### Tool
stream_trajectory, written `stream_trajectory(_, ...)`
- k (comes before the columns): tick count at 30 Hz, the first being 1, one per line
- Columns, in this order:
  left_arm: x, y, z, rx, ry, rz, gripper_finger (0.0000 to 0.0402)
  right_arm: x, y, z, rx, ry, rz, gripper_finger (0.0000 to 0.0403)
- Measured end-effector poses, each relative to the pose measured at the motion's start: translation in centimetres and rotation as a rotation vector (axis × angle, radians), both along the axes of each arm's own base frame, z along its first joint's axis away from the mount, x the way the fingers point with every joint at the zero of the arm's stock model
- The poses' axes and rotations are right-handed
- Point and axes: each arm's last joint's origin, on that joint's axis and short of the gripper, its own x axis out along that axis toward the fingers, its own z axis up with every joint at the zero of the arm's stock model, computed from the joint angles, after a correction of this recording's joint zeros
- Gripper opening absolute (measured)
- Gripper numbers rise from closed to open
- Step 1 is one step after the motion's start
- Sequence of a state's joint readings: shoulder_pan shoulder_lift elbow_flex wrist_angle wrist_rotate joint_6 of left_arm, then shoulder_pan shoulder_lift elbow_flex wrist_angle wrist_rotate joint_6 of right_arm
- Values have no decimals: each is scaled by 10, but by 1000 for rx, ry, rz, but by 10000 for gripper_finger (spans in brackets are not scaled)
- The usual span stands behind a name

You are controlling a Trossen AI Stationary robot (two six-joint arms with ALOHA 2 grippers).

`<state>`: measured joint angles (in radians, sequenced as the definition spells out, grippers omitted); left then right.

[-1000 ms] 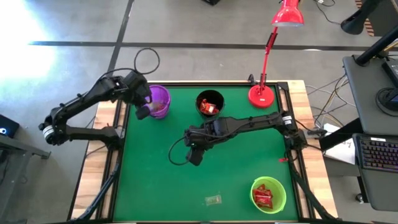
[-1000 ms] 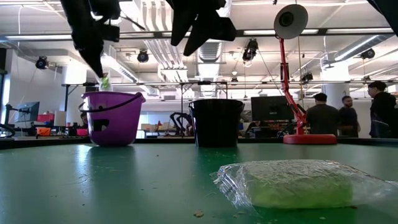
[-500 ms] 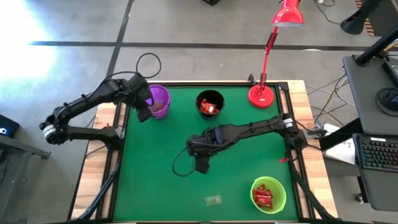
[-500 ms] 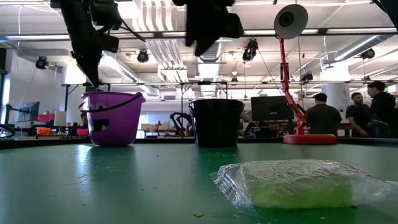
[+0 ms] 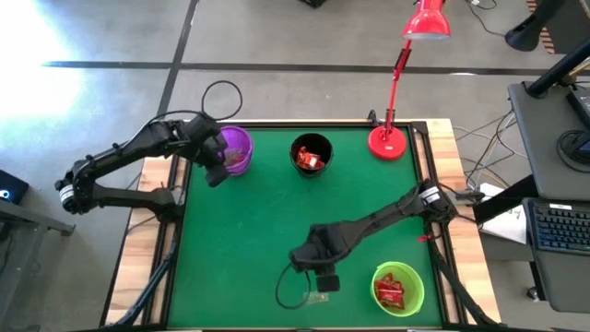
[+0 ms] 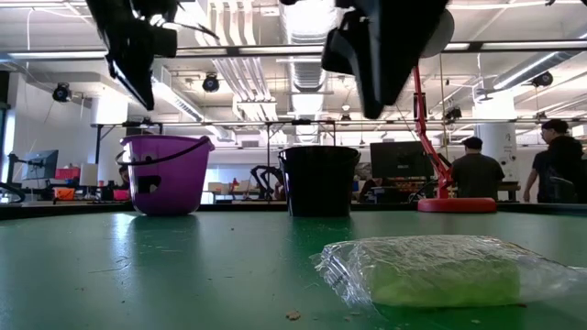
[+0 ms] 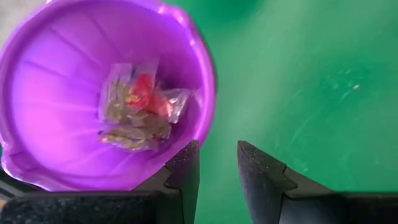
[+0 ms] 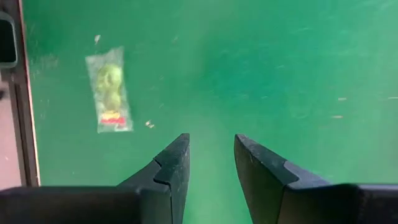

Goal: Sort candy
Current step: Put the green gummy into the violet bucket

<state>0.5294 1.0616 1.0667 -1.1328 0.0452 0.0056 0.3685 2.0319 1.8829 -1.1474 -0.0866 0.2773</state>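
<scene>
Hidden from me: in the high view the right arm covers part of the loose candy (image 5: 316, 297), so I only get its edge near the desk's 6 o'clock rim; I cannot read its wrapper marks.
Hard to make out: the sweets in the purple cup (image 7: 68, 93) are a crinkled clump, clear wrap with red and greenish bits; I cannot count them.
Cut off: the low view shows both arms only as dark shapes at 12 o'clock, their upper parts out of frame.
Left claw (image 7: 214, 163): I see it above the desk just beside the purple cup's rim, at the cup's 7 o'clock in the high view; fingers parted a little, nothing between them, touching nothing.
Right claw (image 8: 210, 163): I see it hanging over bare green felt near the loose candy, fingers parted a little, gripping nothing; the candy lies apart from the fingertips, flat on the felt.
Loose candy, close up: clear wrapper with a pale green filling and a red patch at one end (image 8: 110, 91); it fills the foreground of the low view.
Other candy: red pieces in the black cup (image 5: 311, 154) at 12 o'clock and in the green cup (image 5: 398, 288) at 5 o'clock.
Desk (image 5: 258, 231): green felt, wooden edges, a red lamp (image 5: 390, 140) at 1 o'clock.
Room: people stand beyond the desk at 3 o'clock in the low view.
</scene>
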Motion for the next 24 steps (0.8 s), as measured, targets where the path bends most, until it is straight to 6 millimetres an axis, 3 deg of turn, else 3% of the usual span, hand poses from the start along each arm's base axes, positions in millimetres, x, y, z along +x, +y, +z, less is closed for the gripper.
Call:
stream_trajectory(6, 4, -14, 24, -4, -96, 9, 91, -10, 23, -16, 4, -3, 59, 114)
stream_trajectory(12, 5, -25, 45, -15, -182, 22, 91, -12, 30, -19, 11, -13, 54, 116)
stream_trajectory(24, 6, -43, 69, -21, -255, -50, 91, -9, 45, -20, 34, -101, -60, 128)
